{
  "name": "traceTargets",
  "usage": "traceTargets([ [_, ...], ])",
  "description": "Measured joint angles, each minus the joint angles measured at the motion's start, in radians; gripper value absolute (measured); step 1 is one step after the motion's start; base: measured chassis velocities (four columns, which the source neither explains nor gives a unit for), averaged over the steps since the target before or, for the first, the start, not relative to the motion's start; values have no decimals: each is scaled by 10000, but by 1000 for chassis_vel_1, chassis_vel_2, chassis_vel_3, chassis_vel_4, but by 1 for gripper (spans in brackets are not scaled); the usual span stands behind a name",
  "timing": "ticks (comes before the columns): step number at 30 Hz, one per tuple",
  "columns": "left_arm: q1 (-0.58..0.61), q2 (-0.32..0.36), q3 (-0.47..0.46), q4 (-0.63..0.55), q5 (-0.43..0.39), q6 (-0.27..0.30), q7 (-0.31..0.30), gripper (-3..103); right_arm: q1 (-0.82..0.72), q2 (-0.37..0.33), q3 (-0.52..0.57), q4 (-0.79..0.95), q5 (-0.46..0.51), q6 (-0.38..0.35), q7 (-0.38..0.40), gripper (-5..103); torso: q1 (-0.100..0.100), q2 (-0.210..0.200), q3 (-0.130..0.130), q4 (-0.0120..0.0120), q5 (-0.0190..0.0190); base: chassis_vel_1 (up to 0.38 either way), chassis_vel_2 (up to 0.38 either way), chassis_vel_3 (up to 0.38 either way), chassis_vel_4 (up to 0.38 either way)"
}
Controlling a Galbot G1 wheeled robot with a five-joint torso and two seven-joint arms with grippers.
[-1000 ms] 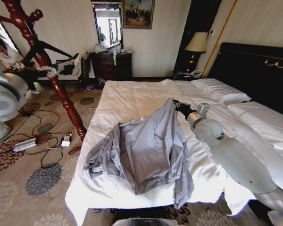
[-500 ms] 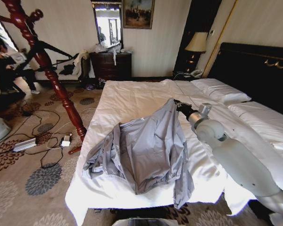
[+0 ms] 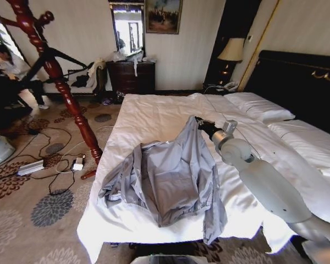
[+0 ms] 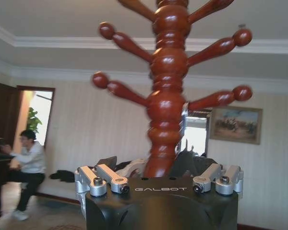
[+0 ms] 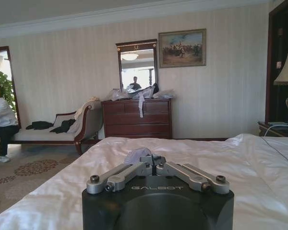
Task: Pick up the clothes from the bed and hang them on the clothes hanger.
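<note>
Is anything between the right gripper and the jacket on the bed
Nothing visible. The right gripper is shut on the clothes at their upper edge, pinching a fold of the fabric just above the white bed.

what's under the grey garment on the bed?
White sheet of the bed shows all around the clothes, which lie spread on it. Whatever is directly beneath is covered. The right pincer pinches the top edge, lifting it into a peak.

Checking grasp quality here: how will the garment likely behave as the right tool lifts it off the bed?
Probably floppy: the garment peaks at the right tool and lies rumpled elsewhere. Likely light, since a small pinch tents it. One sleeve overhangs the bed edge, so it may drag.
</note>
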Motion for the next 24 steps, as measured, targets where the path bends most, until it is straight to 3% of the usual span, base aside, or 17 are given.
traceTargets([
  [1, -701, -286, 580, 414, -4, 31, 137, 89, -35, -27, 52, 2, 0, 5, -2, 0, -1, 1, 0, 6, -5, 0, 0, 0, 0],
  [2, -701, -286, 580, 414, -4, 31, 137, 89, -35, -27, 52, 2, 0, 5, -2, 0, -1, 1, 0, 6, -5, 0, 0, 0, 0],
  [5, -2326, -1160, 2185, 1454, 4, 235, 411, 88, -154, -102, 183, 59, 0, 11, -6, 0, 1, 0, 1, 14, -22, 0, 0, 0, 0],
  [8, -2867, -1473, 2538, 1699, 248, 580, 213, 88, -254, -152, 300, 97, -1, 12, -4, 0, 0, 0, 1, 8, -7, 0, 0, 0, 0],
  [11, -3550, -1878, 2908, 1977, 560, 1565, -558, 86, -546, -323, 642, 199, -6, 12, -2, 0, -3, 0, 0, 10, -9, 0, 0, 0, 0],
  [12, -3550, -1878, 2908, 1977, 560, 1565, -558, 86, -546, -323, 642, 199, -6, 12, -2, 0, -3, 0, 0, 10, -9, 0, 0, 0, 0],
  [15, -4036, -2215, 3166, 2225, 690, 2667, -901, 82, -854, -480, 1009, 307, 7, 10, 0, 0, -3, 1, 0, 16, -15, 0, 0, 0, 0],
  [17, -4246, -2320, 3169, 2388, 658, 3264, -909, 85, -968, -544, 1154, 346, 19, 7, 5, 0, -3, 1, -1, 10, -8, 0, 0, 0, 0],
  [20, -4459, -2370, 3161, 2693, 494, 3633, -663, 86, -1115, -636, 1335, 407, 41, 2, 10, 0, -2, 0, 0, 10, -10, 0, 0, 0, 0],
  [24, -4608, -2409, 3112, 3130, 318, 3764, 59, 86, -1249, -715, 1471, 496, 55, -1, 12, 0, -4, 1, -1, 17, -17, 0, 0, 0, 0],
])
